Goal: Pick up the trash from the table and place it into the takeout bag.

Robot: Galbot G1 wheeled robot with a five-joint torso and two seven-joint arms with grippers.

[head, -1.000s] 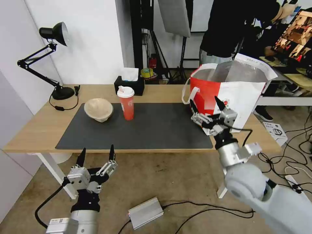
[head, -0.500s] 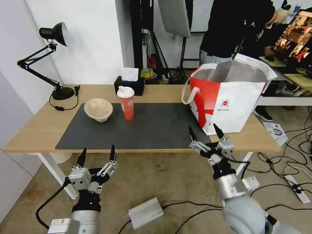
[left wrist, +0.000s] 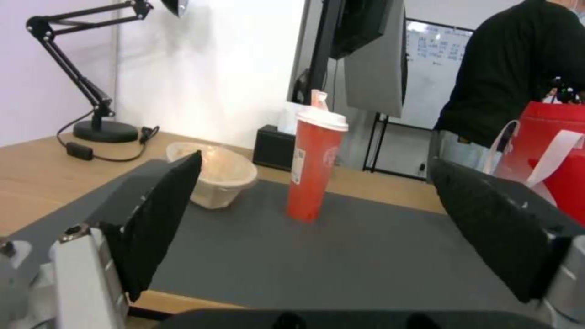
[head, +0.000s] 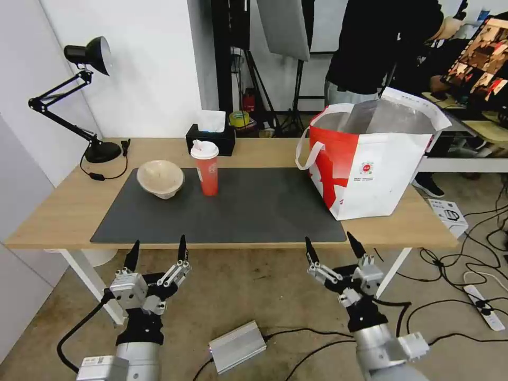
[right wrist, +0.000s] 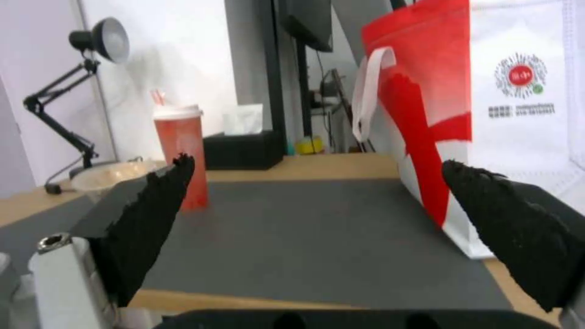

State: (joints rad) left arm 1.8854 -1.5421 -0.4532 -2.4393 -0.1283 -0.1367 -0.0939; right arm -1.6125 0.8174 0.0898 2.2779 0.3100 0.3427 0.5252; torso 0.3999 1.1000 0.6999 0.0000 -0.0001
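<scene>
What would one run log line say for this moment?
left end effector: open, in front of table edge | right end effector: open, likewise | red paper cup, pulp bowl: on mat

The 2 arms rise from the lower edge of the head view, side by side, each with its wrist pointing up and forward. The left gripper [head: 157,248] sits on a silver wrist with a black collar, a black cable looping out to its left; its 2 black-tipped fingers [head: 131,256] stand well apart and hold nothing. The right gripper [head: 333,247] stands at much the same height, on a matching silver wrist, with a black cable trailing to its right. Its fingers [head: 310,250] are likewise spread wide and empty. In each wrist view the 2 dark pads [left wrist: 160,214] [right wrist: 146,221] frame an open gap.
</scene>
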